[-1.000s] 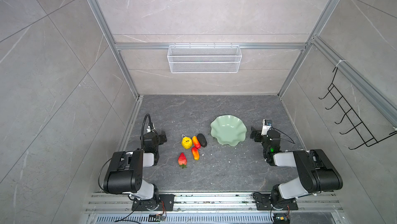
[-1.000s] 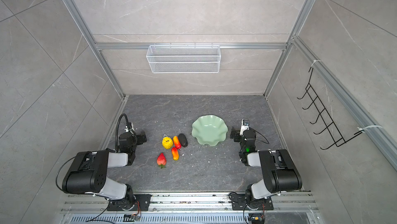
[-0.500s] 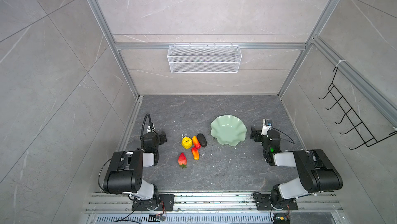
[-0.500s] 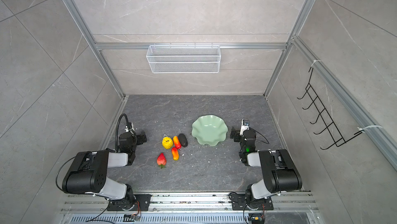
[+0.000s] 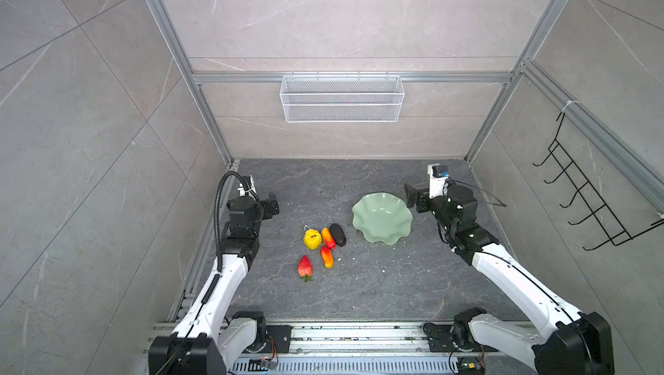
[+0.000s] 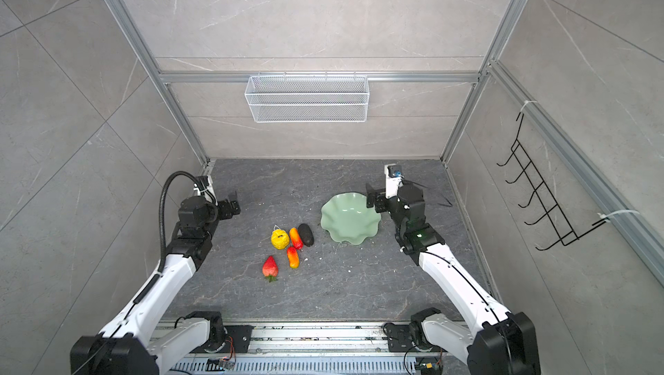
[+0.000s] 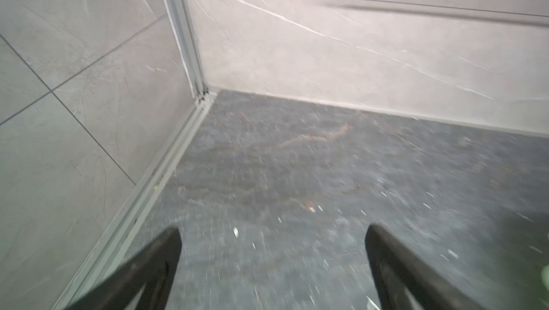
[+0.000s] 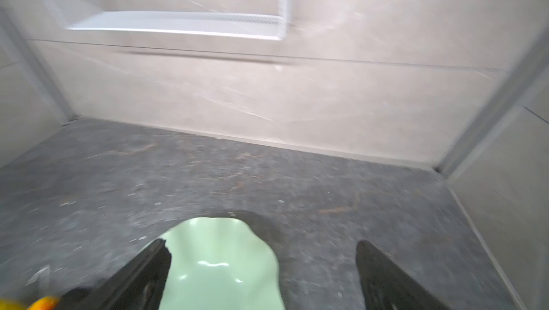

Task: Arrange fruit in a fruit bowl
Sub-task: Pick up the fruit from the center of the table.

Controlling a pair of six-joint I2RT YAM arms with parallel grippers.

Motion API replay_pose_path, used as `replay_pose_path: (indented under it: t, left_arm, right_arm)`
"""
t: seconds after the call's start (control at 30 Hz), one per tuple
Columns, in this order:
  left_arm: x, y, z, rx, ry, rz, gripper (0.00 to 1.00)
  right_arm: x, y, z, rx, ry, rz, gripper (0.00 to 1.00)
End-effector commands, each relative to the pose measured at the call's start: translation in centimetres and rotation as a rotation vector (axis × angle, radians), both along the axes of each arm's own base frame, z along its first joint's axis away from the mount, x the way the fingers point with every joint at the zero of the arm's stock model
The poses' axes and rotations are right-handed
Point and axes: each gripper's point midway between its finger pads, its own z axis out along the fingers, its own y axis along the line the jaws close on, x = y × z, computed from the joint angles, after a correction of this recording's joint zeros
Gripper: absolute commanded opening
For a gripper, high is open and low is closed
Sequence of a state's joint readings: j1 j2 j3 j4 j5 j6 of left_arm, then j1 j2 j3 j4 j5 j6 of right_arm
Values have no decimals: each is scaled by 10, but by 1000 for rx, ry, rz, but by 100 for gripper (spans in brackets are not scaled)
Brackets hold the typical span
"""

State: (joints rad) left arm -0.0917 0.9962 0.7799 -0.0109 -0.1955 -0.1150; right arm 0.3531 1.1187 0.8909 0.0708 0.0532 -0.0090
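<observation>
Five toy fruits lie on the dark floor in both top views: a knobbly yellow one [image 5: 312, 239] [image 6: 280, 240], two red-orange elongated ones [image 5: 328, 237] [image 5: 326, 256], a dark oval [image 5: 337, 235] and a strawberry [image 5: 304, 267]. To their right stands the pale green fruit bowl [image 5: 382, 217] [image 6: 350, 218], empty. My right gripper [image 5: 411, 199] [image 8: 263, 246] hangs open by the bowl's far right rim; the bowl [image 8: 219, 264] shows below its jaws. My left gripper [image 5: 273, 204] [image 7: 273, 234] is open over bare floor, left of the fruits.
A white wire basket [image 5: 341, 98] hangs on the back wall. A black hook rack [image 5: 589, 204] is fixed to the right wall. Side walls and aluminium posts stand close to both arms. Small white crumbs are scattered on the floor.
Both arms have lifted from their folded rest and reached forward, the right one toward the bowl's rim. Fruits and bowl have not moved.
</observation>
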Motion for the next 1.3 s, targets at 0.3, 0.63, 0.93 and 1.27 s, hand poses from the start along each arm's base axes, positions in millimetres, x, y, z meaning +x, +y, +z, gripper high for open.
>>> replay_pose_path:
  t: [0.3, 0.63, 0.93, 1.27]
  left_arm:
    - [-107, -37, 6, -57, 401, -253, 100]
    - [-128, -41, -15, -49, 467, -299, 100]
    - [-133, -45, -12, -43, 438, -333, 100]
    - [-132, -45, -17, -37, 446, -338, 100]
  right_arm:
    - [-86, 211, -86, -323, 440, 612, 100]
    - [-84, 305, -149, -343, 534, 727, 100]
    - [-72, 339, -197, -324, 643, 725, 100]
    - [-67, 341, -232, -384, 710, 683, 82]
